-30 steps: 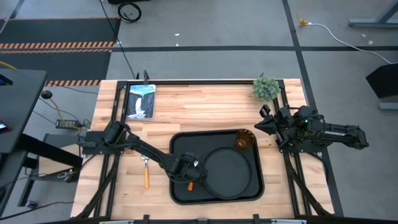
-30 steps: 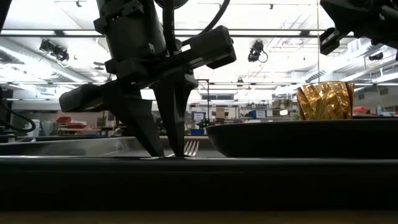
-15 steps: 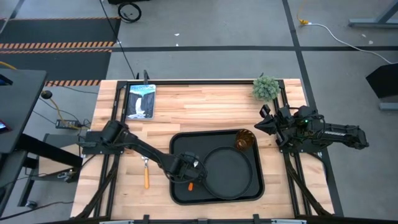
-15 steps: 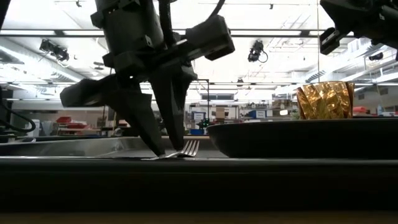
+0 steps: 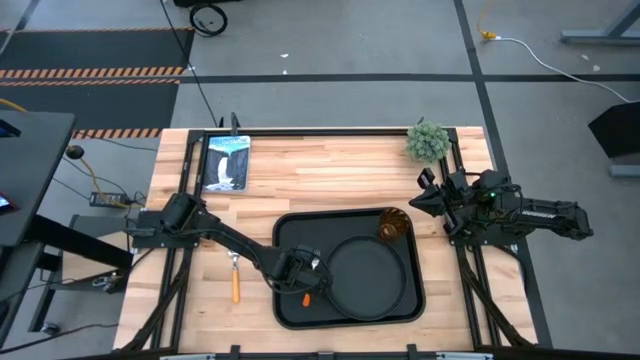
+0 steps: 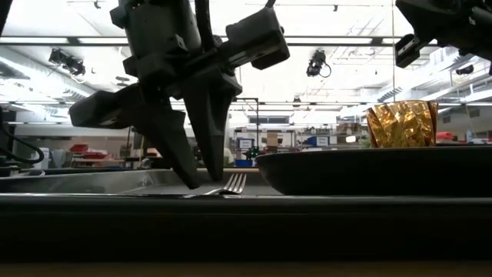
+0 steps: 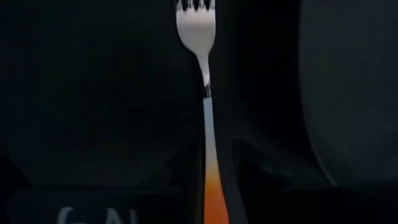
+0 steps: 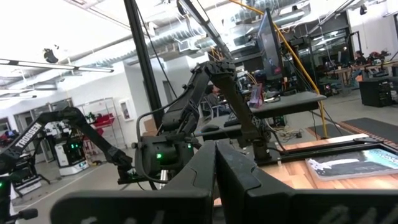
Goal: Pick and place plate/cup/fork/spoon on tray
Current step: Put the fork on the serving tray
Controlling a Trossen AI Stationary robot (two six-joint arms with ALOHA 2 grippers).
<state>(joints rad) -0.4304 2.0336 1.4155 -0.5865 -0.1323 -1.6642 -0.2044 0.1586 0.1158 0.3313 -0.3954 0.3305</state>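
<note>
The fork (image 7: 204,93) lies flat on the black tray (image 5: 290,222), left of the round black plate (image 5: 368,275); its tines show in the low view (image 6: 234,183). My left gripper (image 6: 204,185) stands over the fork's middle, open, with a finger on either side just above it. The amber cup (image 5: 392,226) stands upright in the tray's far right corner. The spoon (image 5: 236,282) lies on the wood to the left of the tray. My right gripper (image 5: 425,205) waits shut at the table's right edge.
A blue-and-white picture card (image 5: 226,162) lies at the far left of the table. A small green plant (image 5: 428,141) stands at the far right corner. Bare wood runs between the tray's far edge and the table's far edge.
My left gripper has risen a little off the tray and tipped sideways. The fork stays lying flat on the tray where it was.
</note>
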